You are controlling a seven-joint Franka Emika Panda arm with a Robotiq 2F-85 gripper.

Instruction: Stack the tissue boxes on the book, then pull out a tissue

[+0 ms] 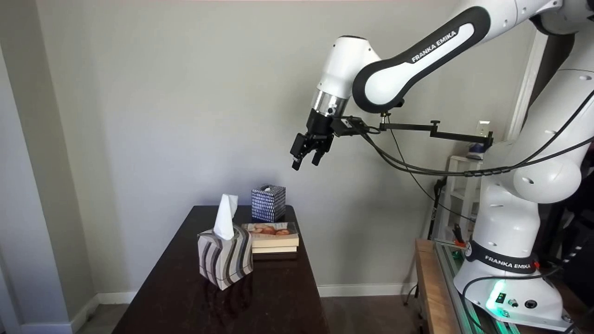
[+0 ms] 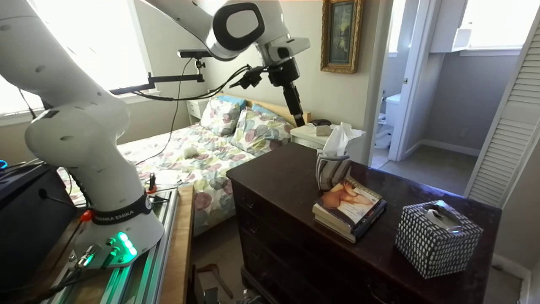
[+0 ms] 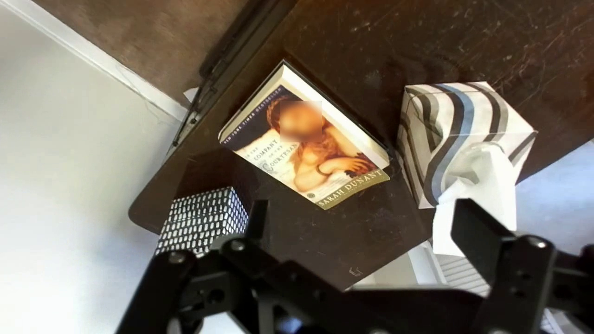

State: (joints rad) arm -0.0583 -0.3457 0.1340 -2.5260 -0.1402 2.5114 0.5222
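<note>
A striped grey-and-white tissue box (image 1: 227, 260) stands upright close beside the book (image 3: 301, 153), a white tissue (image 1: 226, 218) sticking up from its top. The book lies flat, cover up, with two layers of page edges showing; whether a second volume is underneath I cannot tell. On the book's far side from the striped box sits the dark blue-grey patterned tissue box (image 2: 438, 242), apart from it. High above the dresser hangs my gripper (image 1: 306, 163), jaws wide apart and empty. In the wrist view one finger (image 3: 478, 232) overlaps the tissue, the other (image 3: 256, 220) partly covers the patterned box.
All these things stand on a dark dresser (image 2: 274, 169) whose edges drop off to the floor. A wall (image 1: 185, 116) rises close behind the patterned box's end. Beyond the opposite end are a bed (image 2: 202, 164) and a white nightstand (image 2: 306, 137).
</note>
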